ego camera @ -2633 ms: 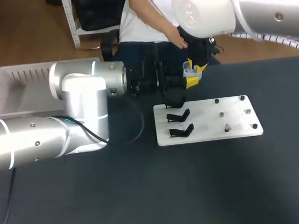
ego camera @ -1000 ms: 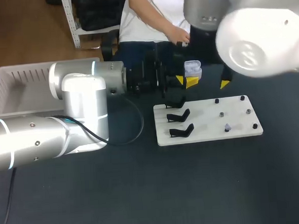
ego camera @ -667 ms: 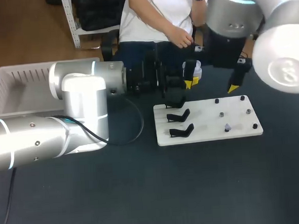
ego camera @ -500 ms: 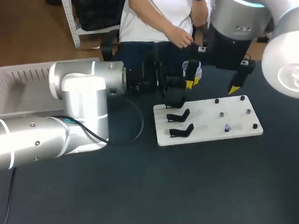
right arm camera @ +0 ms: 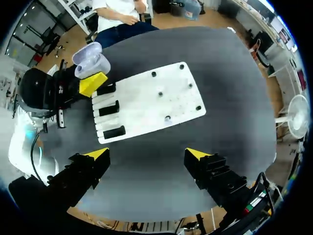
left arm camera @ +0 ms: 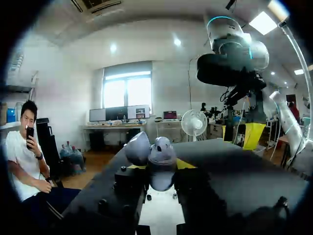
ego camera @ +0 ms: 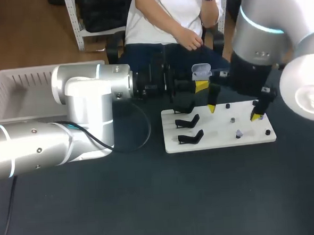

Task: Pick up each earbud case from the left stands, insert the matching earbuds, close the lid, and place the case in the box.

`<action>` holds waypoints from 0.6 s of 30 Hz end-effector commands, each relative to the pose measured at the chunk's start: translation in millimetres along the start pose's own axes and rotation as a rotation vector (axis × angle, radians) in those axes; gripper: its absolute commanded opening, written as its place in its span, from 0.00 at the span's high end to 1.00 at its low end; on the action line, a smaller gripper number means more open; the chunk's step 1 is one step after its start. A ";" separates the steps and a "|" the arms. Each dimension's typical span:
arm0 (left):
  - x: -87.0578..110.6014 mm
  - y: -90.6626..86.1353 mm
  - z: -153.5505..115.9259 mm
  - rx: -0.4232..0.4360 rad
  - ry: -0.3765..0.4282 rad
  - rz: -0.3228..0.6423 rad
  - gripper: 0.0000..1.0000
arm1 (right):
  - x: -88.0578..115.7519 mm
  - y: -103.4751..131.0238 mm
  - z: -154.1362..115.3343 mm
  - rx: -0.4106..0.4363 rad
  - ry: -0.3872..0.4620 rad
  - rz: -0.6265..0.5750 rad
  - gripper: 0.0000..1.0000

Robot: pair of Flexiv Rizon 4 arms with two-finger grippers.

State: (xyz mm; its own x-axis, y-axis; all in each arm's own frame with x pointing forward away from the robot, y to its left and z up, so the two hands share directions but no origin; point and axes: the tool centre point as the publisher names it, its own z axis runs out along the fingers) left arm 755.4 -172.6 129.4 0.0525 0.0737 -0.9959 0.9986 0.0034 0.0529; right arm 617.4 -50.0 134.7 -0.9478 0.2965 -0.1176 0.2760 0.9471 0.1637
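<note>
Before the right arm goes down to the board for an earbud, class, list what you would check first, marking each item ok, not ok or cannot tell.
1. Left gripper grips the case from both sides: ok.
2. Case lid is open, ready to take an earbud: ok.
3. Right gripper is open: ok.
4. Right gripper hangs over the white board, not off to one side: ok.
5. The small pale piece on the board is the matching earbud: cannot tell, too small.
</note>
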 end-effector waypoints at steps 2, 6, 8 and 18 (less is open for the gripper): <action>0.8 -1.1 0.3 -0.005 -0.003 0.004 1.00 | 7.0 -26.8 23.9 0.005 -0.019 0.074 0.00; 0.8 -1.1 0.3 -0.005 -0.003 0.004 1.00 | 10.8 -37.4 38.6 0.063 -0.003 0.129 0.00; 0.8 -1.1 0.3 -0.005 -0.003 0.004 1.00 | 14.6 -42.9 44.2 0.069 0.007 0.166 0.00; 0.8 -1.1 0.3 -0.005 -0.003 0.004 1.00 | 8.8 -48.4 69.2 0.086 -0.060 0.121 0.00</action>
State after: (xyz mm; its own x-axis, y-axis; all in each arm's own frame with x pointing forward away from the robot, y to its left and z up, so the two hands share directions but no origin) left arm 755.4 -172.5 129.4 0.0525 0.0737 -0.9959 0.9986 0.0035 0.0529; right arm 606.6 -86.7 68.4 -0.9033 0.4119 -0.1197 0.4010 0.9100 0.1051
